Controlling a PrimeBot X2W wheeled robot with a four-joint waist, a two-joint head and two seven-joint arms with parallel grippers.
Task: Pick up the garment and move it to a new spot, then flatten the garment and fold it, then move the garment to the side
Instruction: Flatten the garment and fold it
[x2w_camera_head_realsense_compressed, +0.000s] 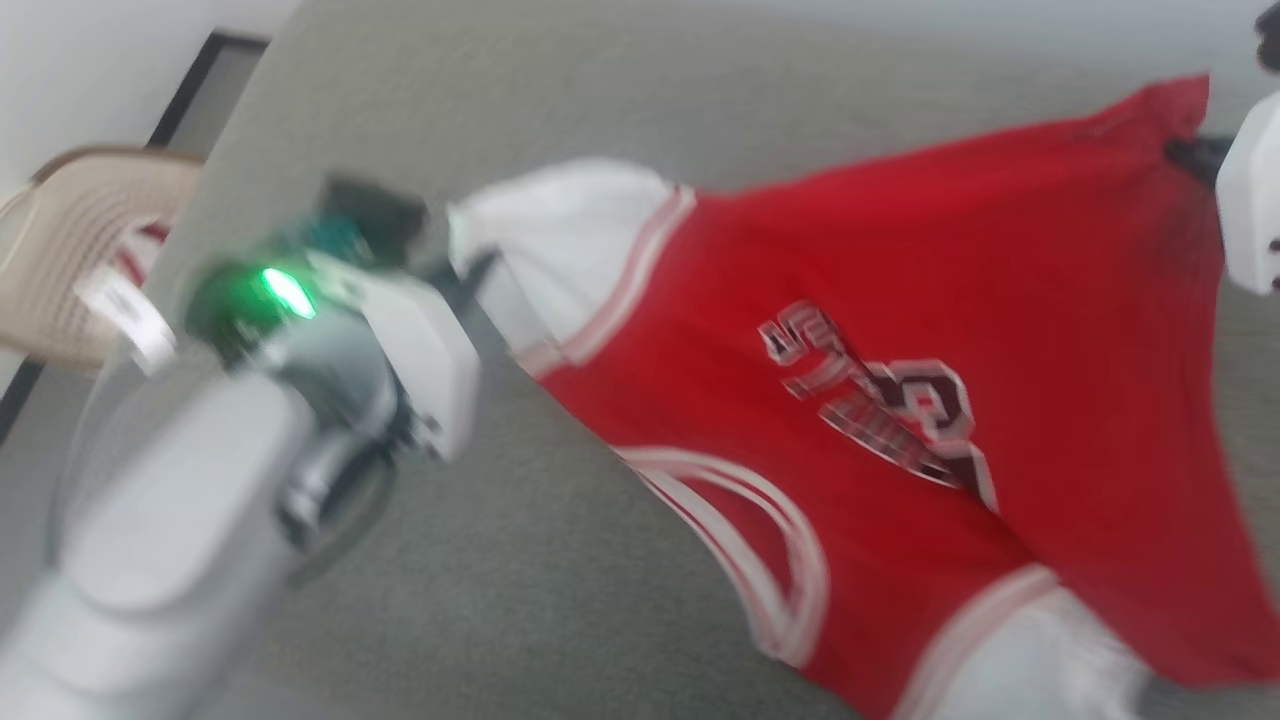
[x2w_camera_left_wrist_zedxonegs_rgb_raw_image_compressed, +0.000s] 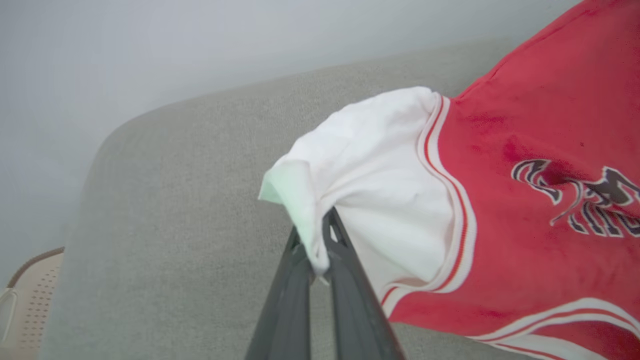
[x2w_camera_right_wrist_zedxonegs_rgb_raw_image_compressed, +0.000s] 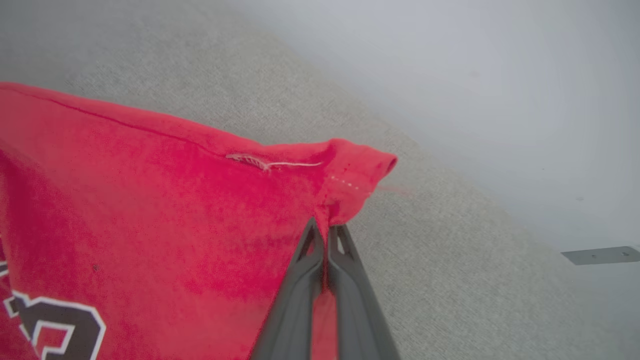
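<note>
The garment, a red jersey T-shirt with white sleeves, striped trim and a dark number outlined in white, hangs stretched above the grey surface. My left gripper is shut on the edge of a white sleeve; it also shows blurred as my left gripper in the head view. My right gripper is shut on a red hem corner of the garment. In the head view the right gripper sits at the upper right edge, holding that corner.
A grey fabric-covered surface lies under the shirt, its edge running along the left. A beige perforated basket stands beyond that edge at the far left. A pale wall backs the scene.
</note>
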